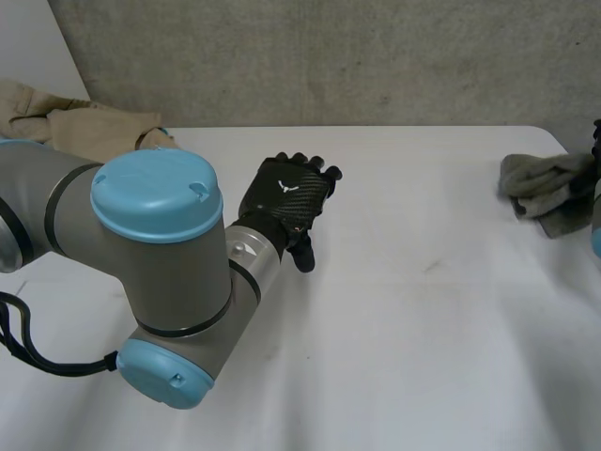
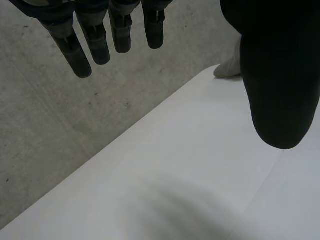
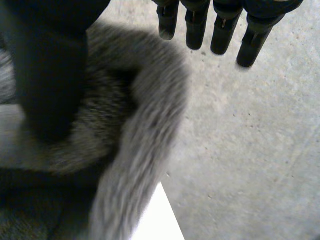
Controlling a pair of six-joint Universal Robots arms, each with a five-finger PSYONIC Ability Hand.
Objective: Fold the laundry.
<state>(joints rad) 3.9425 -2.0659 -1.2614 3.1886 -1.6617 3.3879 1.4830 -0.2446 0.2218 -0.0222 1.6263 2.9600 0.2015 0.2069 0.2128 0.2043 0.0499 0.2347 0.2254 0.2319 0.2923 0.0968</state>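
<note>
1. Laundry first: grey cloth sits at the desk's right edge, toward the far side. It is folded, though a bit rumpled.
2. My right hand is right at it. In the right wrist view the cloth lies under my thumb and palm, and one thick roll of it runs out toward the desk edge.
3. Right hand state: its fingers are straight and clear of the cloth, reaching out over bare concrete past the desk. The thumb is in front of the cloth and I see no pinch, so I read it as released, holding nothing.
4. My left hand hangs over the desk's middle, a bit left of centre. Fingers straight, thumb apart, nothing in it: released.
5. Key relation: the cloth lies off to the right of my left hand, well apart, with bare desk between them. The right hand is by far the nearer.
6. Long axis: in the head view the cloth runs wider side to side than near to far. It is too rumpled to pick out corners or hems.
7. Beige clothes are heaped at the far left corner behind my left arm.
8. Judgement: the task is under way, with the grey cloth folded and put at the right edge. The likely next move is for the right hand to leave the grey cloth there and move toward the middle. The risk is the cloth slipping off the edge.
</note>
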